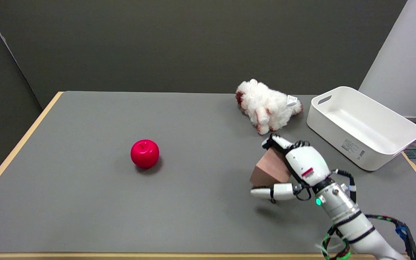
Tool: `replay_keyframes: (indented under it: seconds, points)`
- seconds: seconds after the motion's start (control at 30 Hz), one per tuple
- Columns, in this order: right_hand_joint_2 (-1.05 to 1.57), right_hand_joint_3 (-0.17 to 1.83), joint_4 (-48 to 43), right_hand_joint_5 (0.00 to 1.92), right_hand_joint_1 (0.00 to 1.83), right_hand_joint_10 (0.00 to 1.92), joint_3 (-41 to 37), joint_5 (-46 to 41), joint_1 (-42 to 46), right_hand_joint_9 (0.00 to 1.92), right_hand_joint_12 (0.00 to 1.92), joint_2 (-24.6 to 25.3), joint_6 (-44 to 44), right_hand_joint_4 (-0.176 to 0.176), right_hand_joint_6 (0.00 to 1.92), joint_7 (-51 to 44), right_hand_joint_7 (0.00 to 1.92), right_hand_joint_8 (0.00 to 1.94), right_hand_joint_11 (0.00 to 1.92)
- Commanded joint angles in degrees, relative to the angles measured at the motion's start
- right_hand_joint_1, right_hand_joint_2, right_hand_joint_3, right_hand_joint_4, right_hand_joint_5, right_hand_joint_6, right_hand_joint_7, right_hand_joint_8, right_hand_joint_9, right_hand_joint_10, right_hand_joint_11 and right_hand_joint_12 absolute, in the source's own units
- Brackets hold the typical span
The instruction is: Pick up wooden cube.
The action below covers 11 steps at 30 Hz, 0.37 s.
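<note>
Right hand grips tilted wooden cube between thumb and upper fingers (shadow below suggests lifted); corner-heavy hold, may slip onto worktop.

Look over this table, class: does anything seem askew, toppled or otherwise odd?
Two things. The wooden cube sits tilted in the right hand, an edge pointing up. The plush toy lies on its side beside the empty white bin. The apple stands upright.
</note>
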<state>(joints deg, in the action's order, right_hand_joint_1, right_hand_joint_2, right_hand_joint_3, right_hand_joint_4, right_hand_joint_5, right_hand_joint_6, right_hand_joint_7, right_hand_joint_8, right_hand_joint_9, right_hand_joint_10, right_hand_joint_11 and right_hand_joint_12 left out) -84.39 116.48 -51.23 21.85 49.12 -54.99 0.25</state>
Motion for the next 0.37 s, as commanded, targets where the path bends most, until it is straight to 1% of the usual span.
replay_keyframes:
  seconds: [0.03, 0.17, 0.37]
  points:
    - [1.25, 0.06, -3.3, 0.49, 1.19, 1.35, -13.4, -0.2, -8.2, 0.86, 1.92, -5.9, 3.0, -0.176, 1.52, -0.3, 0.86, 1.38, 0.91]
    - [1.25, 0.06, -3.4, 0.49, 1.19, 1.35, -21.9, 0.9, -8.5, 0.86, 1.92, -7.2, 3.8, -0.176, 1.51, -0.9, 0.86, 1.38, 0.91]
    - [1.24, 0.08, -1.9, 0.5, 1.19, 1.35, -34.5, 0.6, -8.4, 0.86, 1.92, -7.6, 5.8, -0.176, 1.51, -4.6, 0.87, 1.37, 0.91]
